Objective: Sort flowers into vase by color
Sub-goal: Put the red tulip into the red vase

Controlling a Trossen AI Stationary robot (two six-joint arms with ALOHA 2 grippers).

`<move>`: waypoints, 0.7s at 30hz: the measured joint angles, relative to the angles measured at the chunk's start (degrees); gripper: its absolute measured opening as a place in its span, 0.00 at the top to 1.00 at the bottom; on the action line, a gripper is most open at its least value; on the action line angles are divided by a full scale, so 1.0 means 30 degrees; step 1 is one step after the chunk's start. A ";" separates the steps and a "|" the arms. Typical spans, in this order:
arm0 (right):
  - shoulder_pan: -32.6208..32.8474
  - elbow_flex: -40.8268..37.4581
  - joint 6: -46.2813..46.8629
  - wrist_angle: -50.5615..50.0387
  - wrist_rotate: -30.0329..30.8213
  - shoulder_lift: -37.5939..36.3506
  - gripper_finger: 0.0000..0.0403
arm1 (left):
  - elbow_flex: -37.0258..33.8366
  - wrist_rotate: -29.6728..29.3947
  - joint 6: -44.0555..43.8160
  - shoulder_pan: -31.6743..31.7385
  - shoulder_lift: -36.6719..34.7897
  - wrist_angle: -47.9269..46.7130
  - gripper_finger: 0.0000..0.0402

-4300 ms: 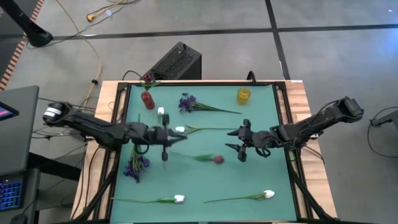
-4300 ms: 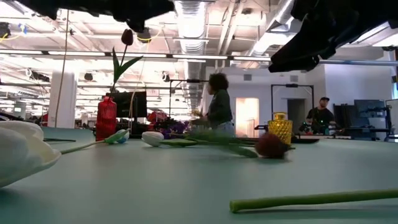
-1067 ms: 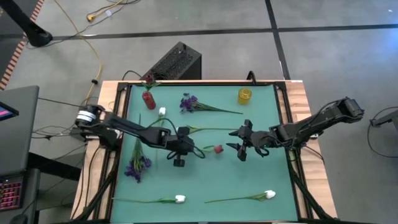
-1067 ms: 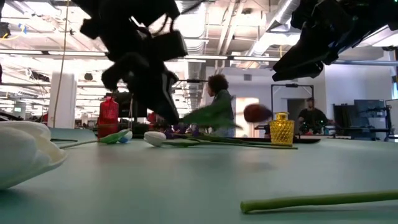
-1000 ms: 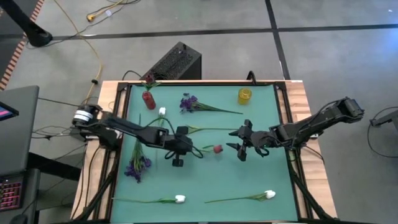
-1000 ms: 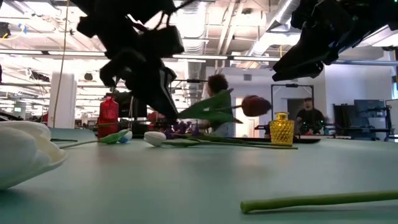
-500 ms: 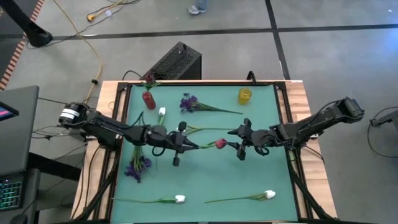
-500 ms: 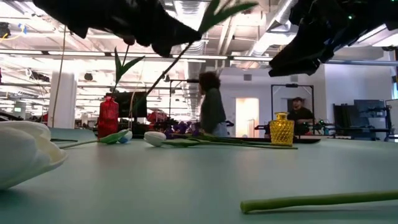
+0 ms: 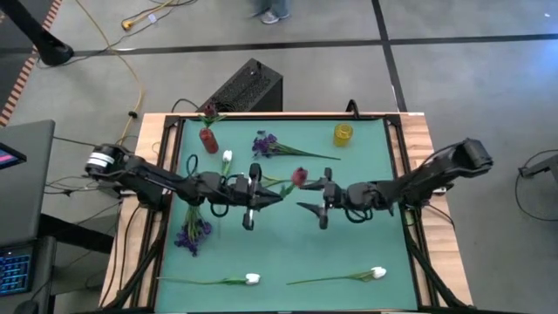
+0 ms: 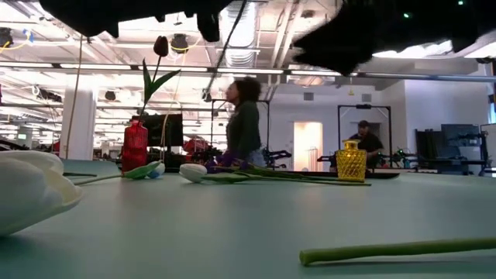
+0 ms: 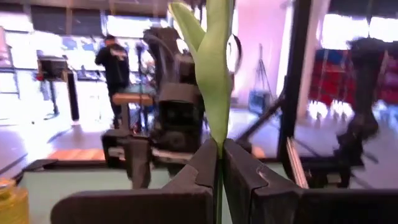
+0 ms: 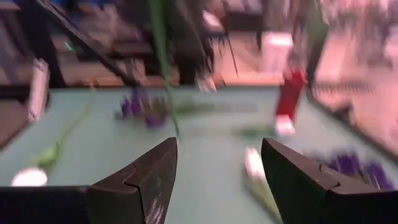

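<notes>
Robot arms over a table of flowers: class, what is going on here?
The left gripper is shut on the stem of a red tulip and holds it up above the green table. The right gripper, fingers open, is close beside it, holding nothing. Another red tulip already stands in the red vase. White tulips and purple flowers lie on the table, and the yellow vase holds no flower.

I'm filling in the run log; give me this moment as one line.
left gripper: shut on green stem of red-pink tulip, lifted mid-table | right gripper: open, beside bloom, holding nothing | red vase: one flower
</notes>
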 joint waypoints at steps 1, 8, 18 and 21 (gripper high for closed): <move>-0.0055 0.0007 -0.0675 0.1436 -0.0322 0.0615 0.35 | -0.0006 -0.0253 -0.0034 -0.0075 0.0167 0.0128 1.00; -0.0898 0.1427 -0.1817 0.5999 -0.3586 0.4209 0.35 | -0.0014 -0.0943 -0.0477 -0.0155 0.2333 0.4381 1.00; -0.1216 0.3038 -0.1565 0.5929 -0.4211 0.5409 0.35 | -0.0006 -0.2046 -0.0137 0.0149 0.2714 0.4585 1.00; -0.1395 0.3283 -0.1563 0.5790 -0.4204 0.5409 0.35 | -0.0006 -0.2397 -0.0132 0.0170 0.2714 0.4770 1.00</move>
